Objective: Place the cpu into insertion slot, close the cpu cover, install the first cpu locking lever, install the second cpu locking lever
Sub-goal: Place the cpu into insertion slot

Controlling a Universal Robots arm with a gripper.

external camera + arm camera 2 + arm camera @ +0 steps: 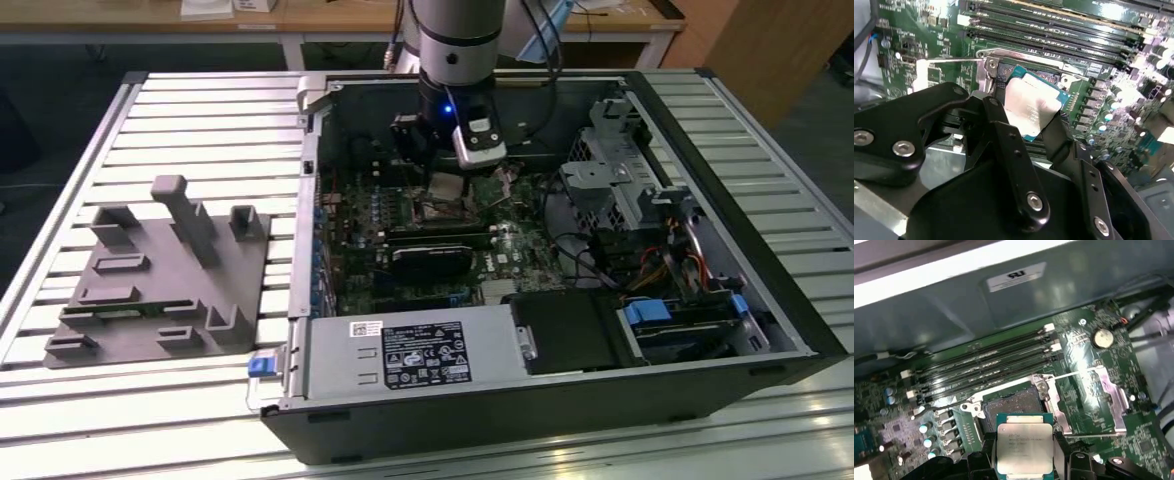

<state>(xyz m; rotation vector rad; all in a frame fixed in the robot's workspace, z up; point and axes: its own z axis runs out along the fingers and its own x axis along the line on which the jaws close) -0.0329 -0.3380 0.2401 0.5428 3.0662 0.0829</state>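
First wrist view settles the key relation: the claw point(1024, 460) is clamped on the cpu point(1024, 446), one finger on each of two opposite edges, pale face up and turned a little from the board's lines. The insertion slot point(1010, 404) shows its dark centre bare just past the chip on the memory slots' point(989, 360) side, with the cpu cover point(1115, 392) swung open beside it. The chip hangs some centimetres above the worktop. In the second wrist view the chip sits in front of the socket, hiding it. The exterior view shows the arm upright inside the computer case point(561, 395) on the slatted worktop point(200, 110).
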